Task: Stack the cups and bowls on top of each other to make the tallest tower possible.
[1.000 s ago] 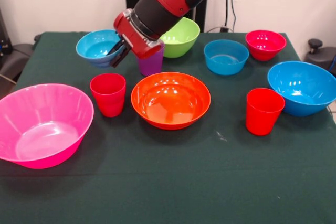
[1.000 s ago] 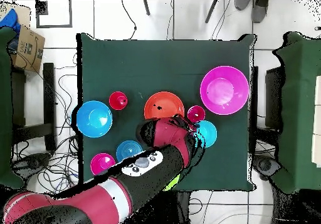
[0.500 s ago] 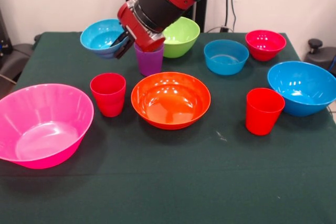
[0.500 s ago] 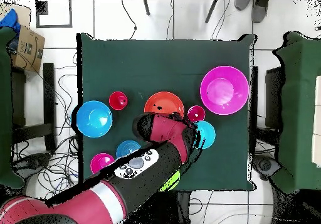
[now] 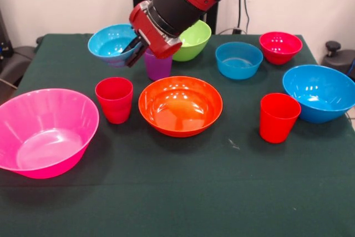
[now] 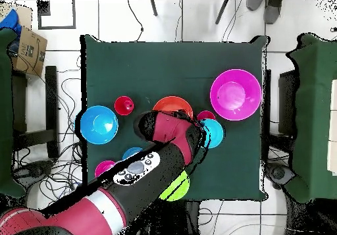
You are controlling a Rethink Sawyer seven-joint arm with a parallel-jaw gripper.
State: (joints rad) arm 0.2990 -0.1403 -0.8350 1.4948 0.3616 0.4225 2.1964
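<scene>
- A wide orange bowl [image 5: 180, 105] sits mid-table; nothing is stacked yet.
- Nearer and left of it lies a large pink bowl [image 5: 44, 131]; a red cup [image 5: 114, 99] stands just left.
- Behind it stands a purple cup [image 5: 158, 65].
- The gripper [image 5: 133, 51] pinches a small blue bowl [image 5: 112, 44] by its rim, lifted.
- Next, probably carry it over a base piece and lower it squarely.

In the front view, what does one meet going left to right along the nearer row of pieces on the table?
Large pink bowl → red cup → orange bowl → second red cup → large blue bowl.
</scene>
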